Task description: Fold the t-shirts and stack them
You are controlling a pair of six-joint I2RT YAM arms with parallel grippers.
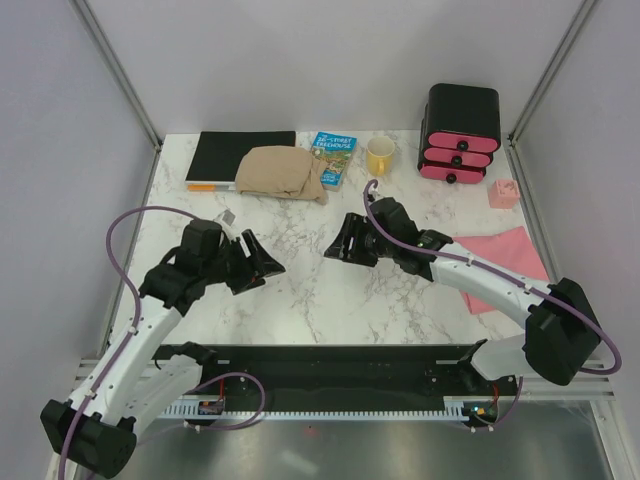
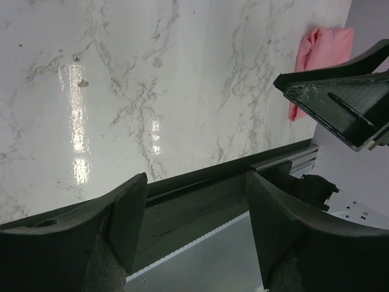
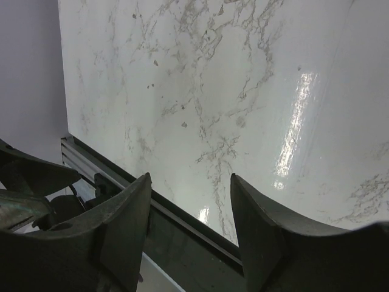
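The tan t-shirt [image 1: 284,172] lies bunched at the back of the marble table, left of centre. The pink t-shirt [image 1: 503,262] lies flat at the right edge, partly under my right arm; a corner of the pink t-shirt [image 2: 322,52] also shows in the left wrist view. My left gripper [image 1: 268,264] hovers over the table's middle-left, open and holding nothing. My right gripper [image 1: 335,248] faces it from the right, also open and holding nothing. Both stand apart from either shirt. In the wrist views, the left gripper [image 2: 196,182] and the right gripper [image 3: 189,182] show bare table and the black rail between the fingers.
At the back stand a black notebook [image 1: 243,157] with an orange pen, a blue book [image 1: 331,158], a yellow mug [image 1: 381,156] and a pink-and-black drawer box [image 1: 460,133]. A small pink block [image 1: 503,193] sits at the right. A black rail [image 1: 320,355] runs along the near edge.
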